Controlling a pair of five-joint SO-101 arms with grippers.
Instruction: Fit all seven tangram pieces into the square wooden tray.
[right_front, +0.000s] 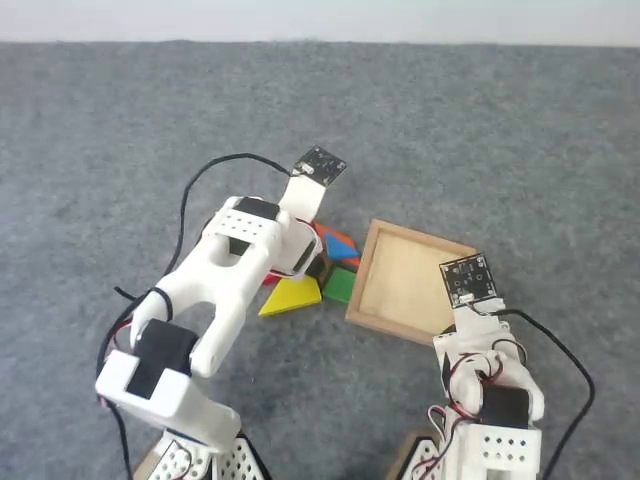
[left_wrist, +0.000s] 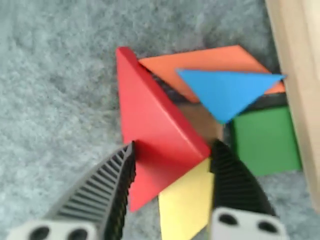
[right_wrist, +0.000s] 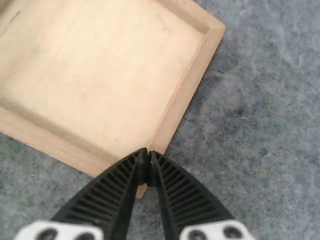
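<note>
In the left wrist view my left gripper (left_wrist: 172, 150) has one finger on each side of the red triangle (left_wrist: 155, 125), touching its edge and its corner. The red piece lies partly over the yellow piece (left_wrist: 187, 202). Beside them are an orange piece (left_wrist: 215, 59), a blue triangle (left_wrist: 225, 90) on top of it, and a green square (left_wrist: 265, 142) against the tray wall (left_wrist: 295, 65). From above, the yellow piece (right_front: 292, 296) and green square (right_front: 341, 285) lie just left of the empty wooden tray (right_front: 362, 285). My right gripper (right_wrist: 145, 155) is shut and empty over the tray's corner (right_wrist: 185, 95).
Grey carpet covers the table all round. The left arm's black cable (right_front: 185, 215) loops over the carpet at the left. The right arm's base stands at the near edge, just below the tray.
</note>
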